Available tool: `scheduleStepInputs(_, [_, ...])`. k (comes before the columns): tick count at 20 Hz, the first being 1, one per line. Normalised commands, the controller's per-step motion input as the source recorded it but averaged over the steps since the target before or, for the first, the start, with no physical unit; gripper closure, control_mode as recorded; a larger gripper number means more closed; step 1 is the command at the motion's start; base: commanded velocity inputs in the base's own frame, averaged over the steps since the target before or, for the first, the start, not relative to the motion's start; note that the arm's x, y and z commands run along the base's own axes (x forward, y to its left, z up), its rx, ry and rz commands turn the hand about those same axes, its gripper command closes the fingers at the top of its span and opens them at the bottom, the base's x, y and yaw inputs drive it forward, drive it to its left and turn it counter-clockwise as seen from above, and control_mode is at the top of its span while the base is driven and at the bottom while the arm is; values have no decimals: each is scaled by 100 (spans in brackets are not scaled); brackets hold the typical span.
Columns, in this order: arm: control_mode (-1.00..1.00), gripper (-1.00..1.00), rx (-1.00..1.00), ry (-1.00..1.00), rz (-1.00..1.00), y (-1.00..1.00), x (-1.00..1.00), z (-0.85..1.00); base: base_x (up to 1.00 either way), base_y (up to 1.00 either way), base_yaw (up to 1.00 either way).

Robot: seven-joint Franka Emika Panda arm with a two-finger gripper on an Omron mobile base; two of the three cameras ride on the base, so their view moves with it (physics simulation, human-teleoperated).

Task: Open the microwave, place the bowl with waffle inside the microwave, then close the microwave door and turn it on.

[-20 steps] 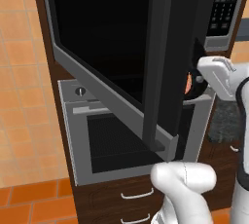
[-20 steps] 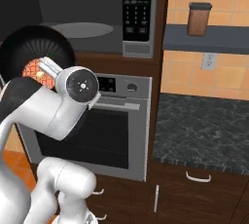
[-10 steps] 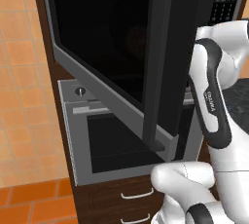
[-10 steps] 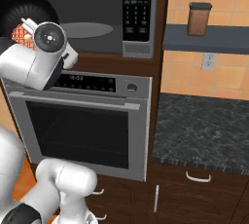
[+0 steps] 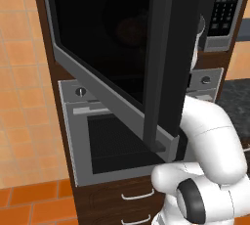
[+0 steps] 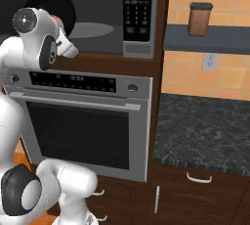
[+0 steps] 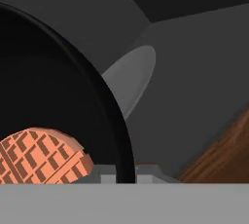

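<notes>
Swinging up and inward over the past second, the arm has carried the bowl with waffle (image 7: 63, 121) from in front of the oven (image 6: 83, 121) to the mouth of the microwave (image 6: 97, 18). At eleven o'clock in the left base view, the microwave door (image 5: 112, 48) stands wide open, clearing the way into the cavity. In the hand view the end effector (image 7: 125, 173) is clamped on the bowl's black rim, the waffle (image 7: 41, 156) sitting at seven o'clock. A grey turntable (image 7: 130, 79) lies beyond, at one o'clock, apparently the intended resting place. Farther right, a brown canister (image 6: 200, 18) sits on a shelf above the dark countertop (image 6: 205, 131).
</notes>
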Motion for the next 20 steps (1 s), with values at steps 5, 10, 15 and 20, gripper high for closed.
scheduleStepInputs(5, [-100,100,4,6,11,-5,100,-1,0,0,0])
scheduleStepInputs(10, [-100,100,1,11,-1,-37,90,0,0,0,0])
scheduleStepInputs(15, [-100,100,1,14,-23,-22,67,-5,0,0,0])
scheduleStepInputs(20, [-100,100,7,5,-13,-10,32,-49,0,0,0])
